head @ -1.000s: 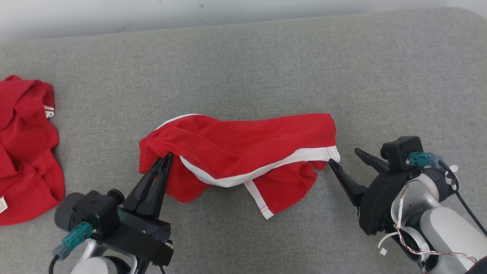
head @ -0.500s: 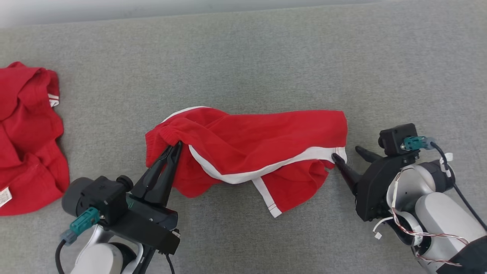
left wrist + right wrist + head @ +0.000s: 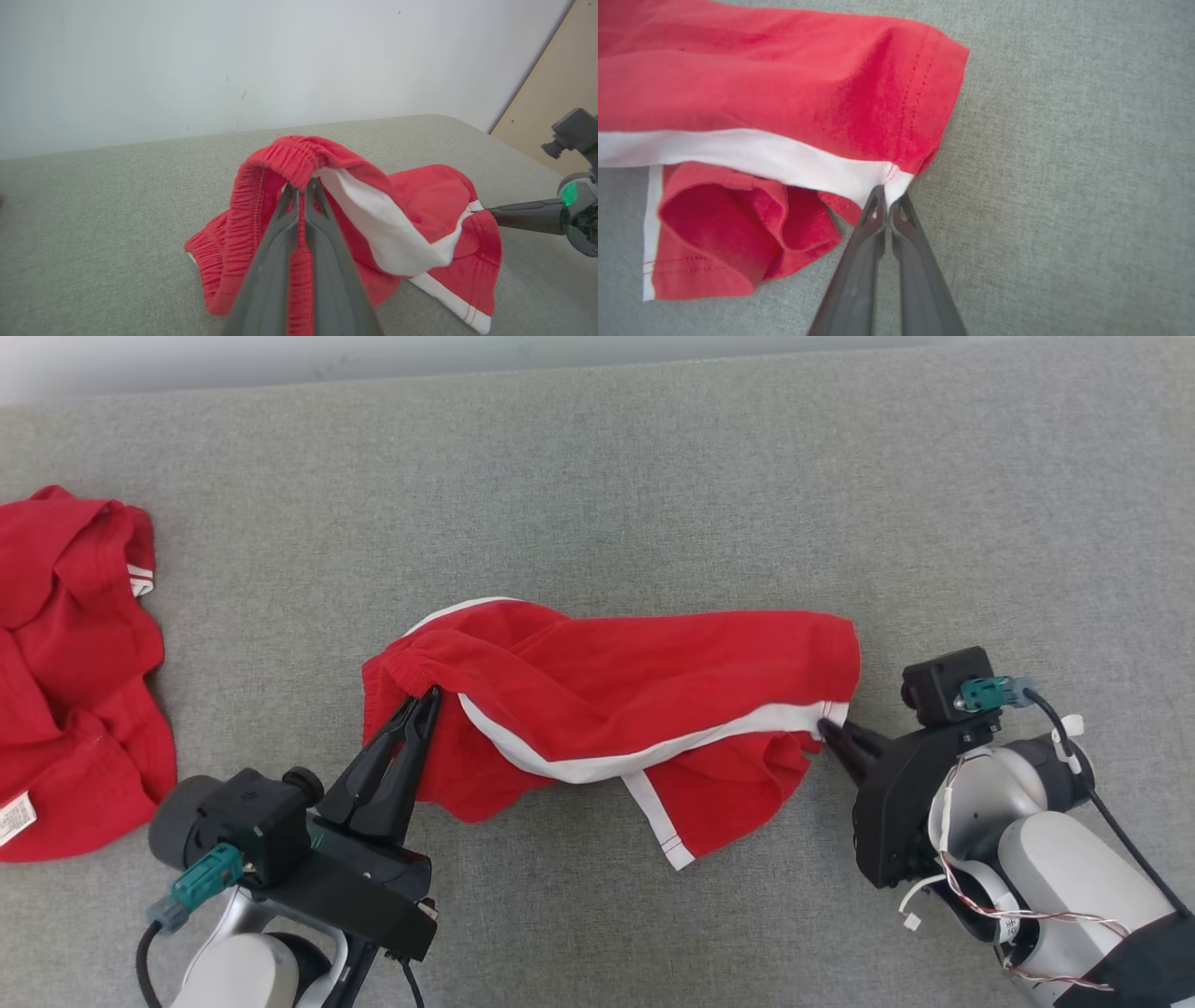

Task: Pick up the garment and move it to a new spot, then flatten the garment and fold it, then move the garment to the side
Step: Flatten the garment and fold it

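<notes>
Grey padded surface [image 3: 653,476]: covers the whole work area, with a pale wall [image 3: 233,60] behind its far edge.

Garment [image 3: 653,681]: red shorts with a white side stripe, at the middle of the surface. They stretch left to right and are rumpled, not flat. One leg opening is folded under toward the near edge. The elastic waistband end is raised off the surface. The hem end sits low, but contact with the surface cannot be confirmed.

Second red garment [image 3: 65,691]: bunched in a heap at the left edge of the surface, well apart from the shorts. A white label shows at its near corner.

Left gripper [image 3: 425,700]: at the waistband end, jaws closed tight on the gathered elastic band. In the left wrist view the band arches over the fingertips.

Right gripper [image 3: 826,733]: at the opposite end, jaws pinched together on the hem corner where the white stripe ends. The right wrist view shows white cloth caught between the tips.
</notes>
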Motion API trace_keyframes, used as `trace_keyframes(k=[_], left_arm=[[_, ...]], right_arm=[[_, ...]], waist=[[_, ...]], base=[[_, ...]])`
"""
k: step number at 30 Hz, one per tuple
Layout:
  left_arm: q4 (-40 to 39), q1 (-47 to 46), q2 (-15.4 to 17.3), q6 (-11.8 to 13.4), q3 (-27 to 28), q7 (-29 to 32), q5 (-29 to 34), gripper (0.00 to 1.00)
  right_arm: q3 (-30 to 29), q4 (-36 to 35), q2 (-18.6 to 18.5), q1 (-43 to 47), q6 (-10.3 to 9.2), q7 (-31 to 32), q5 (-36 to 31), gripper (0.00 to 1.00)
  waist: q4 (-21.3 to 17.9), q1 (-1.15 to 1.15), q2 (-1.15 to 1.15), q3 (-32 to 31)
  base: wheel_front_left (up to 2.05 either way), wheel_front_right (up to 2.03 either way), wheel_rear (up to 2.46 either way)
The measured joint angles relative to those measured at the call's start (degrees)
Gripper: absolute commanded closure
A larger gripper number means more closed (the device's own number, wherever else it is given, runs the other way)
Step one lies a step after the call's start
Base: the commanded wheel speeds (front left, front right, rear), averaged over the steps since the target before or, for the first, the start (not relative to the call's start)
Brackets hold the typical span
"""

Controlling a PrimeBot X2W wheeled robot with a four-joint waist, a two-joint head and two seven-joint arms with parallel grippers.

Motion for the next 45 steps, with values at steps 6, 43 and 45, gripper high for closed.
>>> trace_keyframes(k=[6,43,45], left_arm=[[0.0,0.0,0.0,0.1,0.6,-0.9,0.0,1.00],[-6.3,-26.5,-7.7,7.6,10.5,-3.0,-7.3,1.00],[-3.8,-24.0,-7.4,7.0,9.8,-2.4,-7.8,1.00]], right_arm=[[-1.4,-2.9,-0.1,-1.0,0.00,-3.0,-0.9,1.00],[-16.3,-12.5,3.0,-25.5,2.54,-7.5,16.2,1.00],[-14.5,-11.4,2.4,-23.2,3.05,-7.2,15.8,1.00]], waist=[[-0.5,0.00,0.00,-0.5],[-2.0,0.00,-0.01,-1.5],[-1.6,0.00,0.00,-1.1]], base=[[0.00,0.00,0.00],[0.00,0.00,0.00],[0.00,0.00,0.00]])
